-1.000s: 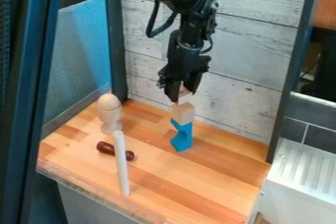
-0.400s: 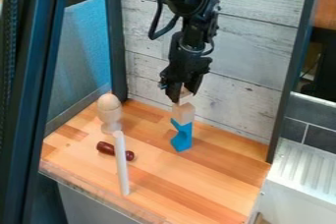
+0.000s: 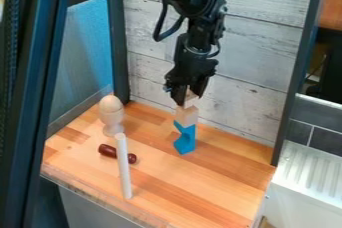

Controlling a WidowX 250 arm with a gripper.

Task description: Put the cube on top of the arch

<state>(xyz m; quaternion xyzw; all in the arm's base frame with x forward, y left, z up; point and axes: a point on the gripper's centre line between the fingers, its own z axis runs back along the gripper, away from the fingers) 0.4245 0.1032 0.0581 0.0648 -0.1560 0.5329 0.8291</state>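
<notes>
Cube point(image 3: 190, 100) of pale wood is pinched in the black gripper point(image 3: 188, 102), up over the blue arch point(image 3: 186, 140). A 2nd wood block point(image 3: 186, 116) sits on the arch, right under the cube. Can't tell if the cube touches it.

The cube prob. feels light & hard. It won't squash or break easily, but smooth wood might slip a bit. Best hold is on 2 flat sides, across the middle, w/ the bottom kept flat. Let go slow, b/c a tug could tip the pile.

The arch looks stiff too, but it's thin & stands tall, w/ its curvy cut facing left in the view, so it may wobble. Block no. 2 is in the way of putting the cube straight on the arch; the cube would go on that block instead.

Off to the left: a wood egg point(image 3: 110, 104) in a wood cup point(image 3: 112, 120), near the side wall point(image 3: 85, 62). In front of that, a dark red rod point(image 3: 107, 150) lies on the counter point(image 3: 200, 187), & a white stick point(image 3: 124, 172) crosses it in the view. Neither blocks the drop spot. Back wall point(image 3: 247, 57) is close behind, so mind the arm.
</notes>
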